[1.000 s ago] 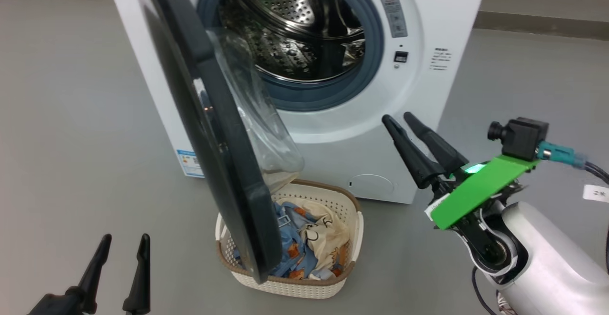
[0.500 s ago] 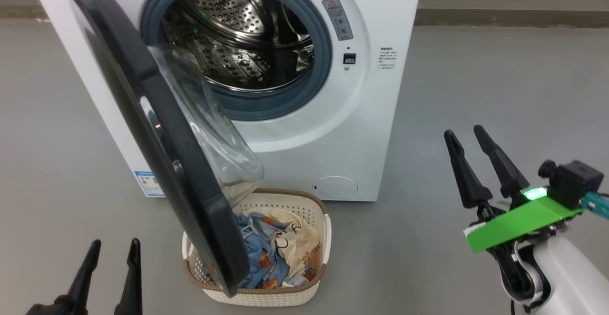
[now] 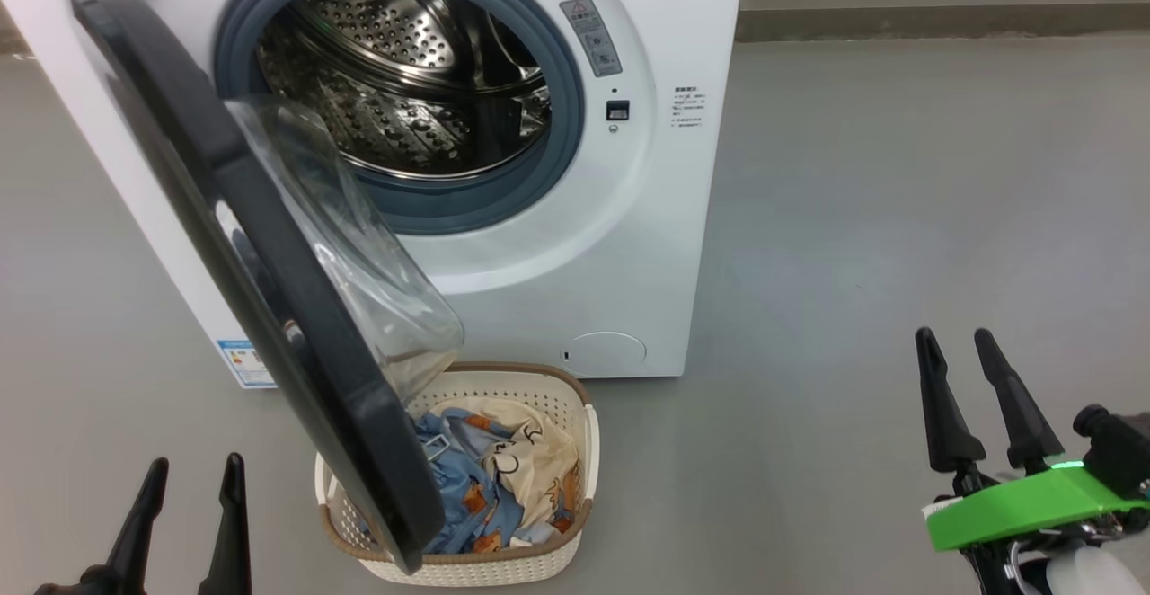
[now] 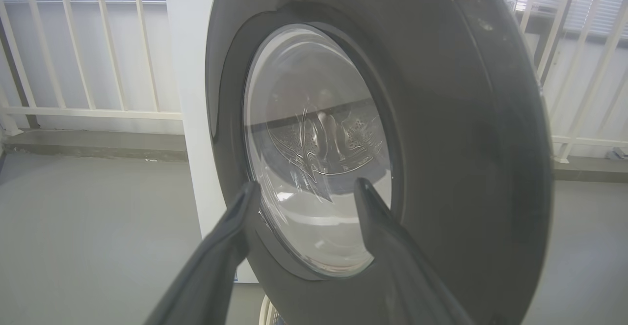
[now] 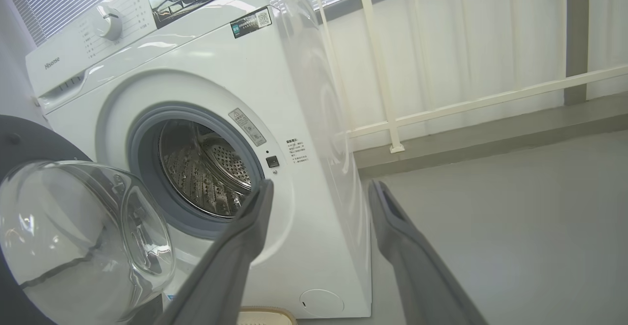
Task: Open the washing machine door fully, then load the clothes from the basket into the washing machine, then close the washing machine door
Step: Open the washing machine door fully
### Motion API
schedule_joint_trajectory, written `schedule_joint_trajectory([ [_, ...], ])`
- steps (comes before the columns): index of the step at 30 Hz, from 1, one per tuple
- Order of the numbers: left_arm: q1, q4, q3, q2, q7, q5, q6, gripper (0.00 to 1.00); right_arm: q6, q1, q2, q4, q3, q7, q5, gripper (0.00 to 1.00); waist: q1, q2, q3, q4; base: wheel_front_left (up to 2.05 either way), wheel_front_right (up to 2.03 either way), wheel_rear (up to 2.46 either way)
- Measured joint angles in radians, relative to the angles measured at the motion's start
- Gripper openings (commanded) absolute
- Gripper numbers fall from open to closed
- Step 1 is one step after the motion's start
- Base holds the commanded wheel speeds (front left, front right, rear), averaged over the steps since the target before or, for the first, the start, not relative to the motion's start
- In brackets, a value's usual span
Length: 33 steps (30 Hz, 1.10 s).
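- Currently left gripper (image 3: 198, 460) and right gripper (image 3: 954, 334) both spread wide, empty
- washing machine door (image 3: 207, 155) only part-open; overhangs basket (image 3: 503, 570); clothes (image 3: 503, 478) lie in it, half under door
- reaching in now risks clipping glass bowl (image 3: 359, 253); swing door wider first

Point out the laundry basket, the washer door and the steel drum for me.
basket (image 3: 467, 570), head view, cream front wall below the brown rim.
washing machine door (image 3: 359, 433), head view, lower part of its dark frame.
drum (image 3: 386, 119), head view, perforated steel inside wall.

Laundry area, washing machine (image 3: 629, 217), white railing (image 5: 490, 100)
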Motion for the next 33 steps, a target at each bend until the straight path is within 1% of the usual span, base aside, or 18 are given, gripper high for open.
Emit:
schedule_joint_trajectory([
  [14,0.0,-0.001,0.003,-0.007,0.0,0.006,0.0,1.0,0.0,0.016,0.021,0.067,-0.036,0.0,-0.115,1.0,0.0,0.0,-0.001,-0.021,0.0,0.0,0.0],
  [20,0.0,-0.001,0.001,-0.01,0.0,0.006,0.0,1.0,0.0,0.016,0.031,0.099,-0.044,0.0,-0.117,1.0,0.0,0.0,-0.002,-0.02,0.0,0.0,0.0],
  [33,0.0,0.0,-0.012,-0.01,0.0,0.006,0.0,1.0,0.0,0.015,0.032,0.151,-0.031,0.0,-0.136,1.0,0.0001,0.0,-0.007,-0.01,0.0,0.0,0.0],
])
